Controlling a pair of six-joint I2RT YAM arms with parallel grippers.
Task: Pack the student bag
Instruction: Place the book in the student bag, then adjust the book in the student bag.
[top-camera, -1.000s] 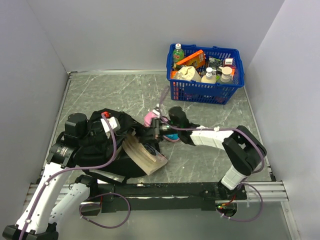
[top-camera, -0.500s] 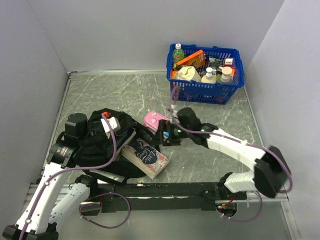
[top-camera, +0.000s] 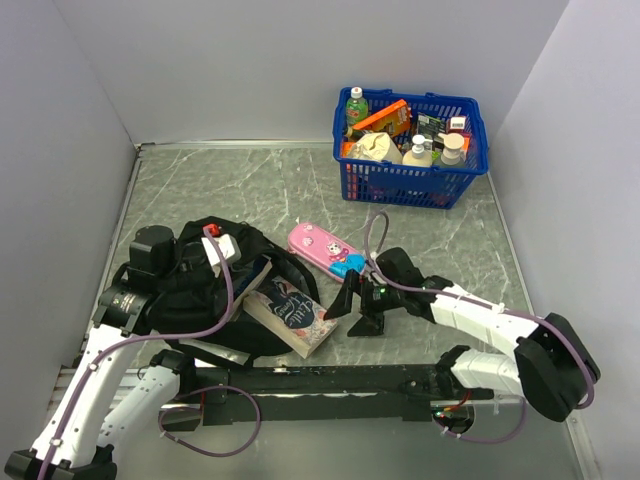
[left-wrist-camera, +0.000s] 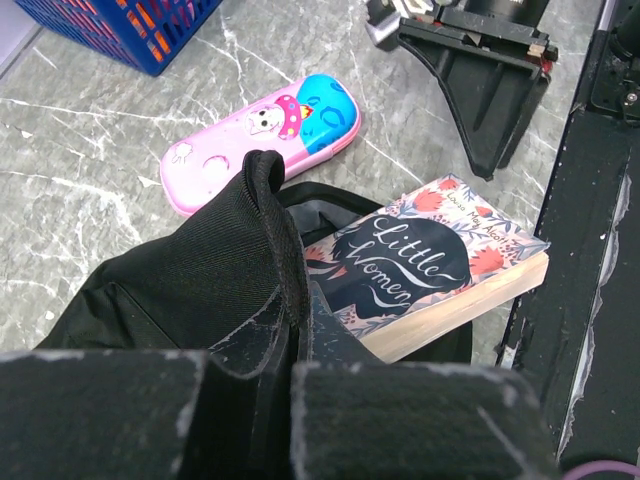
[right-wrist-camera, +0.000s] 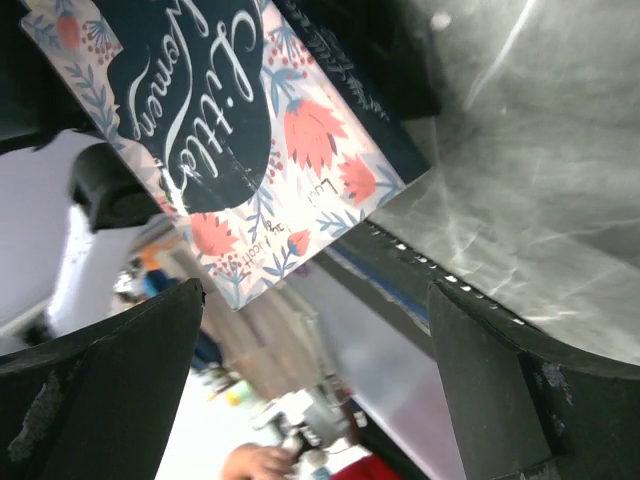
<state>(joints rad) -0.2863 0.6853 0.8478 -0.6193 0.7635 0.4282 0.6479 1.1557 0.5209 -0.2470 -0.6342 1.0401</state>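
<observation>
The student bag (top-camera: 205, 290) lies at the near left, a soft black backpack with its mouth facing right. My left gripper (top-camera: 222, 252) (left-wrist-camera: 296, 352) is shut on the bag's black strap edge (left-wrist-camera: 277, 225), holding the mouth up. A "Little Women" book (top-camera: 292, 312) (left-wrist-camera: 430, 265) (right-wrist-camera: 220, 130) lies cover up, partly inside the mouth and partly on the table. To the book's right, my right gripper (top-camera: 356, 310) (right-wrist-camera: 315, 390) is open, empty, and apart from it. A pink and blue pencil case (top-camera: 325, 248) (left-wrist-camera: 265, 140) lies on the table to the right of the bag, behind the book.
A blue plastic basket (top-camera: 470, 103) (left-wrist-camera: 130, 30) of groceries stands at the back right. Grey walls close in the table on three sides. The black rail (top-camera: 330, 378) bearing the arm bases runs along the near edge.
My right gripper has opened, let go of the book and pulled back to the right. The book has dropped from on edge to flat, cover up. The left gripper has not moved.
</observation>
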